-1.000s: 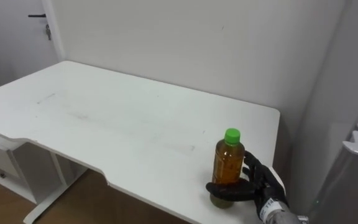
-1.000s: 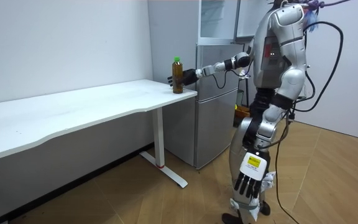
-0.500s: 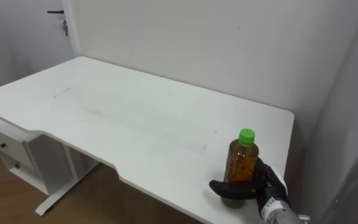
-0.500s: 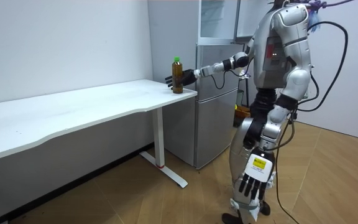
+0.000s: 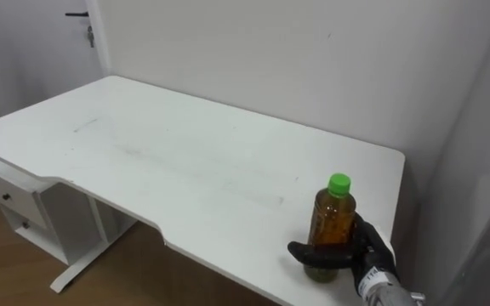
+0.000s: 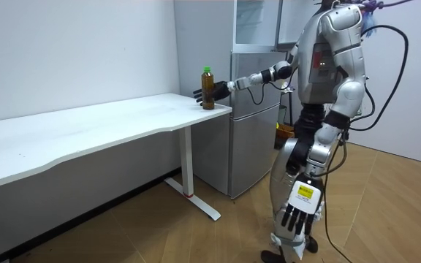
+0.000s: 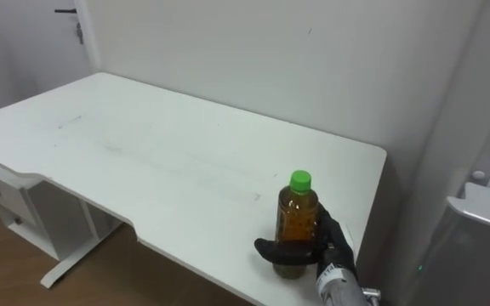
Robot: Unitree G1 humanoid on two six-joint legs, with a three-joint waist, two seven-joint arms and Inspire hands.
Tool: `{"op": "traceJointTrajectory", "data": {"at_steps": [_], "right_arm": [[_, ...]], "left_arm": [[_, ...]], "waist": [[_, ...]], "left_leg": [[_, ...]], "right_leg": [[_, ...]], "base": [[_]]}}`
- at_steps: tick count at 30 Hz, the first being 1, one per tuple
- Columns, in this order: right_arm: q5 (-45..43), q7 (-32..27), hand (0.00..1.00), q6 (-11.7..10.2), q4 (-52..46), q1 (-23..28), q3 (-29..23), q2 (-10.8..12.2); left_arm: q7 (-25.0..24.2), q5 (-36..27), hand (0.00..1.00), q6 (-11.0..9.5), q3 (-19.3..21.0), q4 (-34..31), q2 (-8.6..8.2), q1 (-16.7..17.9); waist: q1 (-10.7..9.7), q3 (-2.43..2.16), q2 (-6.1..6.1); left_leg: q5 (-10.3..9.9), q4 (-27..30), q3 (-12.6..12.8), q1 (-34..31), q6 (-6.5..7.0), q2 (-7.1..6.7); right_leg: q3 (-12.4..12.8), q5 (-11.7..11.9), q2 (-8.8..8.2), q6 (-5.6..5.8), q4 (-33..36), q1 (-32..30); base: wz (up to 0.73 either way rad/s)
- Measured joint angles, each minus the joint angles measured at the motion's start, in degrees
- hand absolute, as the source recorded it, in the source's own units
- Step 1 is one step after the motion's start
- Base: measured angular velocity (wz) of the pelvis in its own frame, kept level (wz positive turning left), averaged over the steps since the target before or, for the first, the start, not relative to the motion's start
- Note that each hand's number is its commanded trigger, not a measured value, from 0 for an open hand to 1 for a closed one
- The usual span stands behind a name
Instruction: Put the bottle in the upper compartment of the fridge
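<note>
The green-capped bottle (image 5: 333, 223) of amber drink stands upright at the lower right of the left eye view, near the corner of the white surface (image 5: 185, 161). The right hand (image 5: 366, 255) has its dark fingers open round the bottle's lower half, ready for a low hold that should keep it steady in a lift. At the room view's lower centre the left hand (image 6: 292, 218) hangs relaxed and empty, and the grey fridge (image 6: 253, 124) stands just past the surface's end, so the carry looks short.
</note>
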Motion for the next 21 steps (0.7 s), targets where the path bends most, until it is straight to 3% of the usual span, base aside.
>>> {"op": "traceJointTrajectory", "data": {"at_steps": [7, 12, 21], "right_arm": [[1.25, 1.44, 1.00, 0.00, 0.62, 0.00, -0.14, 0.01], [2.12, 2.51, 1.00, 0.04, 0.93, -0.02, -0.36, 0.04], [4.28, 2.55, 1.00, 0.15, 0.94, -0.03, -0.33, 0.05]], "left_arm": [[0.03, -0.06, 0.00, 0.14, -0.01, 0.60, -0.01, 0.20], [-0.01, -0.05, 0.00, 0.17, -0.02, 0.66, -0.02, 0.19], [0.43, -0.13, 0.00, 0.52, -0.35, 0.96, -0.03, 0.00]], "waist": [[-0.03, 0.06, 0.07], [0.00, 0.59, 0.13], [-0.09, 0.55, 0.17]], "left_leg": [[0.08, -0.06, -0.13, 0.09, 0.12, -0.06], [0.08, -0.12, -0.64, -0.13, 0.13, -0.09], [0.09, -0.10, -0.60, -0.10, 0.14, -0.12]], "right_leg": [[-0.58, -0.01, -0.27, 0.02, 0.02, 0.11], [-0.73, -0.02, -0.25, 0.03, 0.04, 0.00], [-0.66, -0.02, -0.24, 0.03, 0.00, 0.03]], "base": [[0.00], [0.01], [0.00]]}}
